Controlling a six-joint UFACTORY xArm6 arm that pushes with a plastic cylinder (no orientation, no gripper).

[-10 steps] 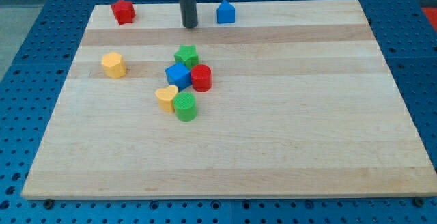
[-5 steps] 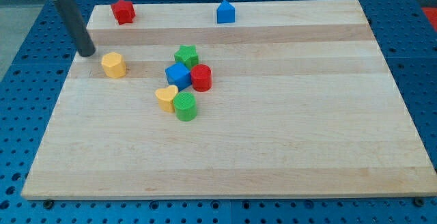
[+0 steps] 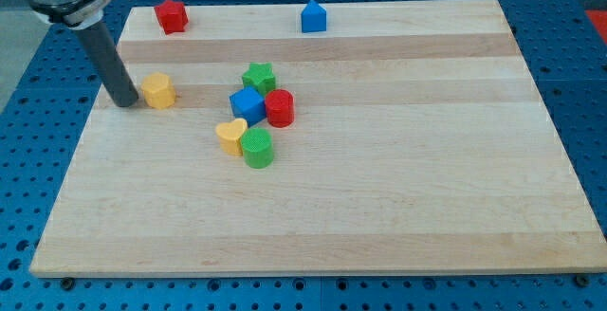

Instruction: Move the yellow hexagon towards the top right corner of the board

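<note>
The yellow hexagon [image 3: 158,91] sits on the wooden board [image 3: 398,169] at the view's left. My tip [image 3: 124,103] rests on the board just left of the hexagon, close to it or touching its left side. The dark rod rises from the tip toward the view's top left.
A cluster lies right of the hexagon: green star [image 3: 258,77], blue cube [image 3: 247,104], red cylinder [image 3: 280,108], yellow heart [image 3: 230,136], green cylinder [image 3: 257,147]. A red block [image 3: 172,15] and a blue house-shaped block [image 3: 314,16] sit near the top edge.
My tip moved from the board's top middle to the left edge, then down and right to the hexagon's left side. No block has moved.
</note>
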